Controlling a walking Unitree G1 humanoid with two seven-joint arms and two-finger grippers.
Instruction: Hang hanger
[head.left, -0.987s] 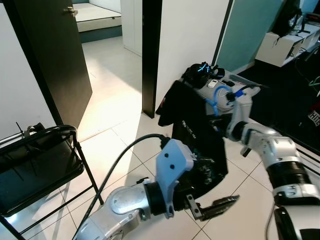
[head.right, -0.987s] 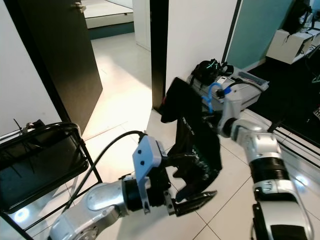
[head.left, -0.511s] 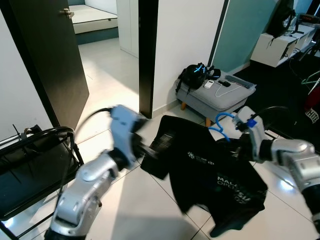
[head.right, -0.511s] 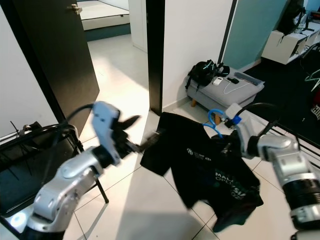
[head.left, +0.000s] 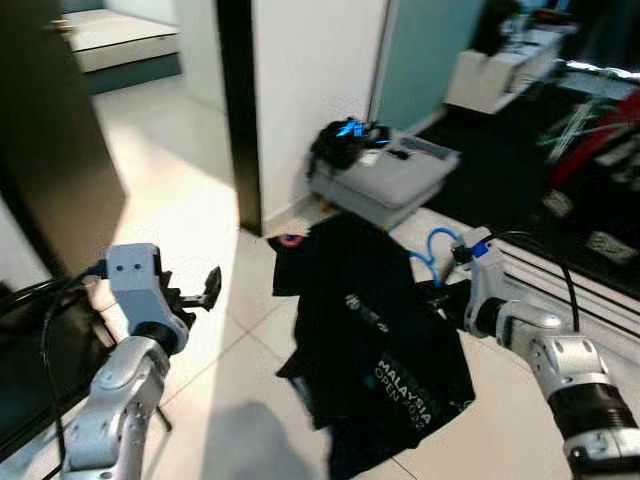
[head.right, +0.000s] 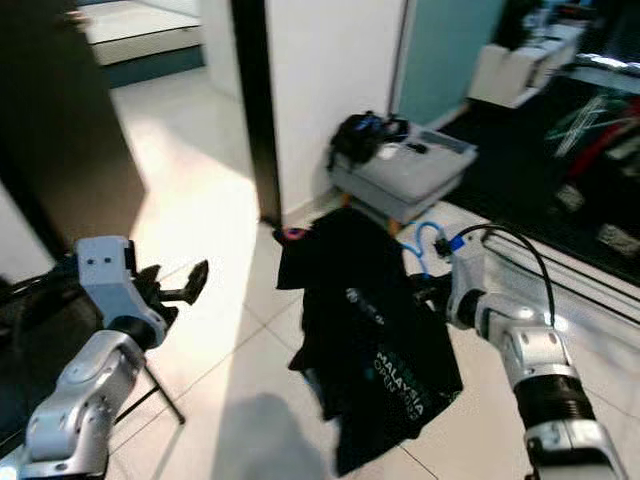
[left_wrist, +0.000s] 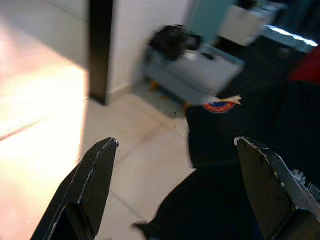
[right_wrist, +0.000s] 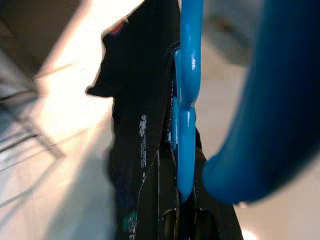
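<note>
Right tool (head.left: 440, 297): closed on the blue hanger (head.left: 437, 245), black shirt (head.left: 370, 340) draped below it.
Left tool (head.left: 205, 290): fingers spread, empty, well apart from the shirt.
Technique: keep the hook upright and the grip firm while carrying.

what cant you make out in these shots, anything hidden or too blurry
- Right gripper: fingers hidden behind the black t-shirt, eye views.
- Blue hanger: its hook blurs, too close to the lens, right wrist view; shoulders covered by the shirt.
- Items on the grey bench: too blurred to name.
- Left gripper: finger bases cut off by the bottom edge, left wrist view.
</note>
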